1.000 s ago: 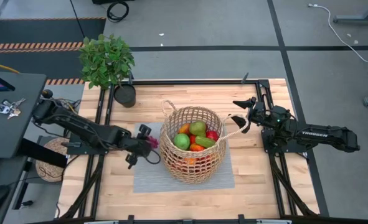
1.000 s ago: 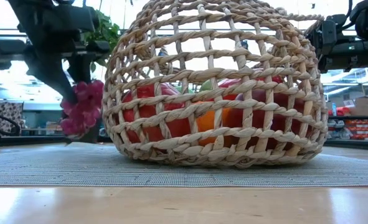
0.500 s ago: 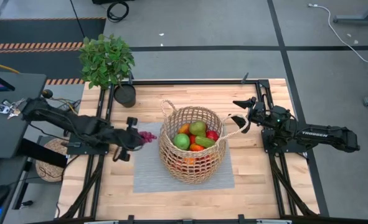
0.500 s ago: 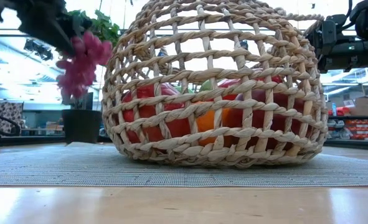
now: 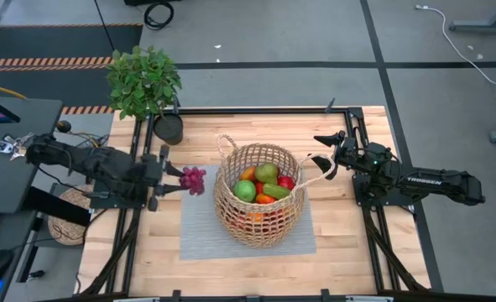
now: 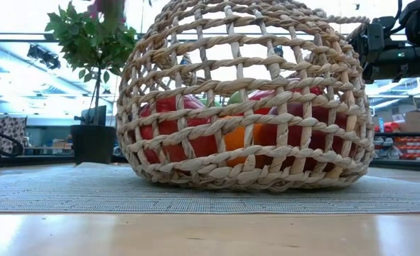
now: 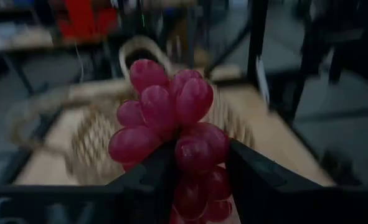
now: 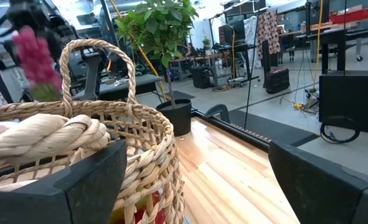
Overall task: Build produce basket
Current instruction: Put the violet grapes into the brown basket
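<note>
The left gripper hangs above the table's left half, jaws closed on the stem end of a bunch of purple grapes, which it holds clear of the surface just left of the basket and not touching its rim. In the left wrist view the grapes sit pinched between the two dark fingers, the basket blurred beyond them.

The basket stands on a grey mat at mid-table, its two loop handles at the left and right of the rim. Inside lie a green apple, a pear, an orange and a red apple; in the low view red and orange fruit shows through the weave.

The right gripper waits at the basket's right side, jaws spread wide, holding nothing, with the right handle lying off to the left in the right wrist view.

A potted plant stands at the table's far-left corner, well apart from the basket. Bare wood lies open along the near edge and between the mat and the left frame rail
</note>
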